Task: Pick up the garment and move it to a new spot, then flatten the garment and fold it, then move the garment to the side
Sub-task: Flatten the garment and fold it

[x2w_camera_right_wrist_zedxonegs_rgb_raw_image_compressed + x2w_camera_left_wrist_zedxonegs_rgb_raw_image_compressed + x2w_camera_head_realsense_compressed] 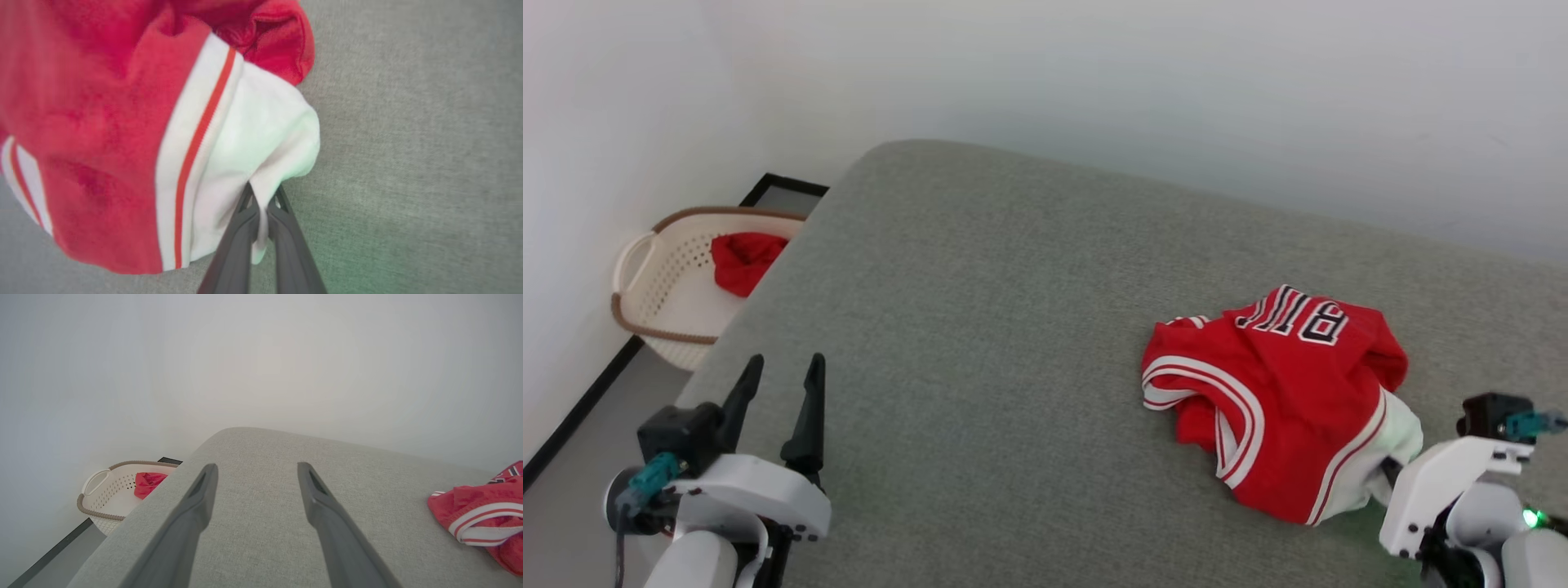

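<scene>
Red mesh jersey, crumpled: the garment lies in a loose heap on the right-hand part of the grey upholstered surface, nearer its near edge than its far edge and well apart from its rounded far-left corner. The top of the heap, on the side away from me, carries black letters edged in white, seen upside down and partly lost in a fold. The left side of the heap shows a curved band of red-and-white striped trim, doubled over itself. The near-right corner of the heap is a white sleeve, joined to the red body by a white band with a thin red line down it.

My right gripper meets the heap at that white sleeve. Its two dark fingers are clenched on a pinched fold of the white cloth, and a small tongue of it hangs between them. The rest of the garment rests on the grey fabric.

My left gripper stands over the near-left part of the surface, close to its left edge, fingers spread apart with nothing between them.

On the floor beside the left edge, near the far-left corner, sits a cream perforated basket with a brown rim. A plain red cloth is bundled inside it.
</scene>
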